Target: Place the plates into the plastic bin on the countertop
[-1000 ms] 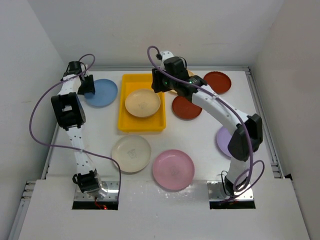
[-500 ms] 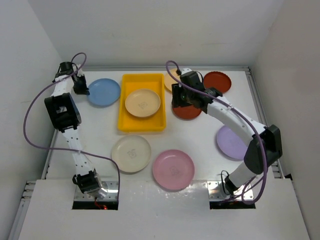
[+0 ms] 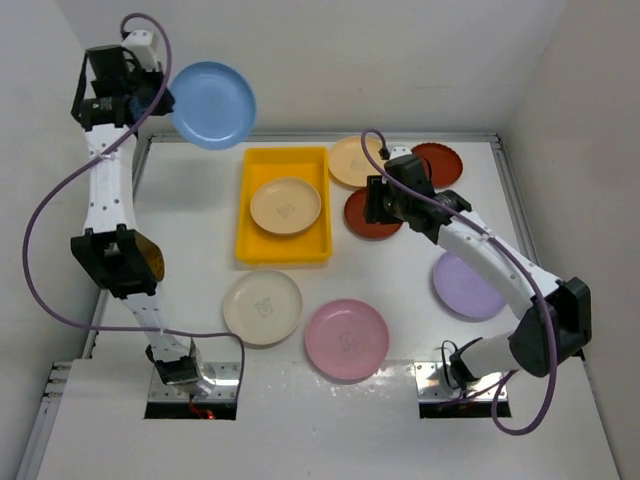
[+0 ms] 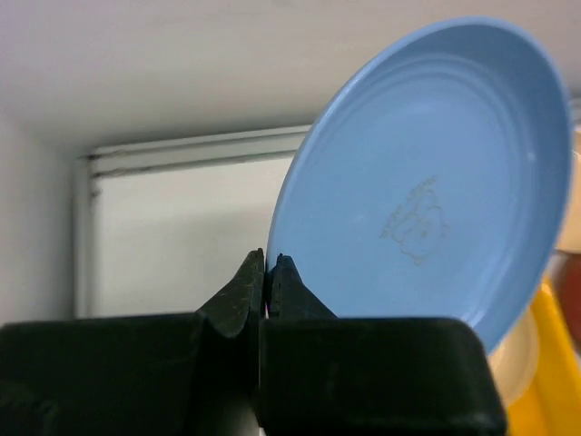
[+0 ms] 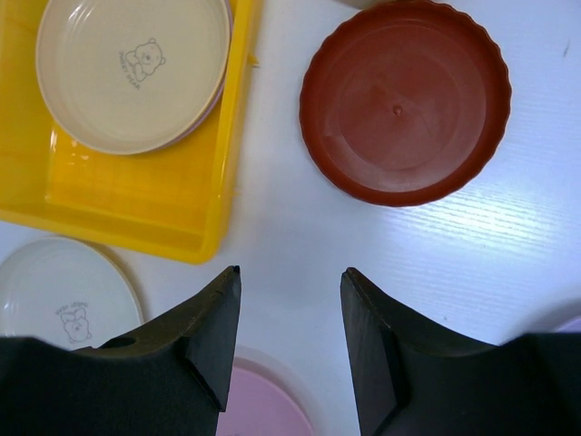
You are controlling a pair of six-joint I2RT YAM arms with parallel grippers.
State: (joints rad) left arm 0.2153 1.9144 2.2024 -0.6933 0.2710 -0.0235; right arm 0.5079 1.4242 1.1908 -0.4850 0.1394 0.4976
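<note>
Blue plate between closed left fingers

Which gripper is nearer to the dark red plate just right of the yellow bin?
Right. The right gripper hovers open close beside the dark red plate. The left gripper is far off, high up at the back left, shut on the light blue plate.

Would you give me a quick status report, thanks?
Left gripper shut on blue plate, aloft. Right gripper open, empty, near dark red plate. Yellow bin holds cream plate.

The blue plate looks smooth matt plastic, the yellow bin glossy
</note>
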